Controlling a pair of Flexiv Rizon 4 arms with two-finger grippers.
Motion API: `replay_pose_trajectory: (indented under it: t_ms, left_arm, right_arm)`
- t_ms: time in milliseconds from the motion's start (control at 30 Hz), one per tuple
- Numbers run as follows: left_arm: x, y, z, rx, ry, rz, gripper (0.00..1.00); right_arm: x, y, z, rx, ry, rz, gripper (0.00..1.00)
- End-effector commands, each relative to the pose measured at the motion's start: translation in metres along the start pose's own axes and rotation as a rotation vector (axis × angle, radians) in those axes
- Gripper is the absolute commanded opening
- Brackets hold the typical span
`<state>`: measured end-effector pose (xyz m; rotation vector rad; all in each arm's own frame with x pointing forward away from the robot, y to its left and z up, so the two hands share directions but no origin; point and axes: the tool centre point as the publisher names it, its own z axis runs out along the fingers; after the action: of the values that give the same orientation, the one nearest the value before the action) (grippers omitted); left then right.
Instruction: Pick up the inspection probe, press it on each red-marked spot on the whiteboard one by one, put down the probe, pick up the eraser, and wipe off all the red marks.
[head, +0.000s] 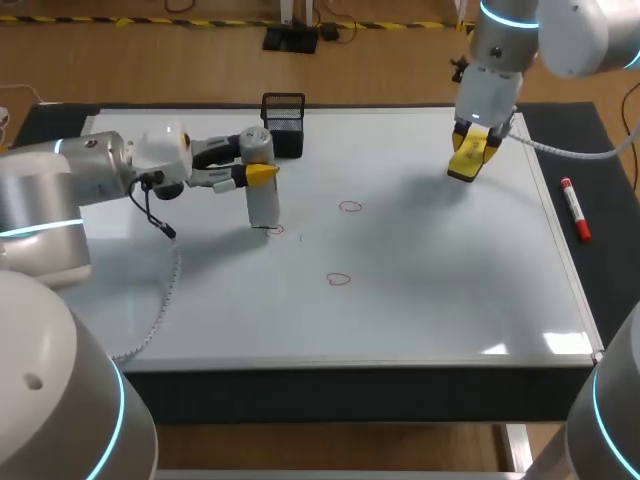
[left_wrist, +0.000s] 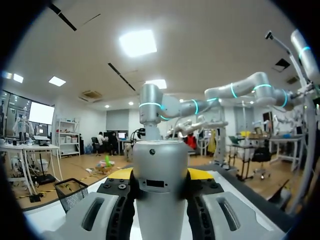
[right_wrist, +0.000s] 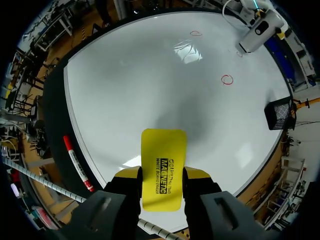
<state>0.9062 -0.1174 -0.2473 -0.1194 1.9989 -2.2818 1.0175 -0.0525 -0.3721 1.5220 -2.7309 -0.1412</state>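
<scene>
Moving probe (head: 262, 205) to left red mark (head: 272, 230), it seems; left gripper (head: 258, 168) jaws pinching its silver body, upright. Push straight down, lift clear, then far mark (head: 349, 207), near mark (head: 339, 279). Right gripper (head: 472, 148) jaws pinching eraser (right_wrist: 163, 160) above far right of whiteboard (head: 450, 300); best held off board for now

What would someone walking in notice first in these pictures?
The left gripper clamps a silver probe that is held upright just above the whiteboard, its foot at a red mark. The right gripper holds a bright yellow eraser over the board's far right part. Two red circles sit near the board's middle.
</scene>
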Motion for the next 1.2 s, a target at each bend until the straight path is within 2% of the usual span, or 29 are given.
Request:
replay_pose_trajectory:
  t_ms: [33, 1200]
  left_arm:
    - [-0.003, 0.005, 0.007, 0.003, 0.011, -0.002, 0.00]
    - [-0.001, 0.023, 0.014, -0.030, 0.029, -0.002, 0.00]
  right_arm:
    - [0.001, 0.000, -0.001, 0.003, 0.003, -0.002, 0.00]
    - [0.001, 0.000, -0.001, 0.003, 0.003, -0.002, 0.00]
